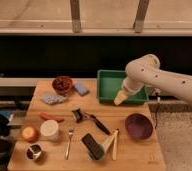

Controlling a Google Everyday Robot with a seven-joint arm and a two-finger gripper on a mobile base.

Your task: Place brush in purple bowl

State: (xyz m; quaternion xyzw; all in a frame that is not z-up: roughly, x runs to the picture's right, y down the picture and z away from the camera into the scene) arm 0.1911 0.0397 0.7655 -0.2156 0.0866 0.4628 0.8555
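The brush (94, 121) lies on the wooden table (134, 152) near its middle, its small dark head to the left and its black handle running down to the right. The purple bowl (138, 126) sits at the table's right edge, empty. My gripper (119, 98) hangs from the white arm over the front left part of the green bin (120, 85). It is above and to the right of the brush and up-left of the bowl. It holds nothing that I can see.
A wide black block with a cream handle (95, 146) and a wooden stick (115, 144) lie in front of the brush. A fork (69, 144), white cup (50, 130), orange fruit (29, 133), metal cup (34, 152), reddish-brown bowl (63, 83) and blue sponge (81, 89) stand to the left.
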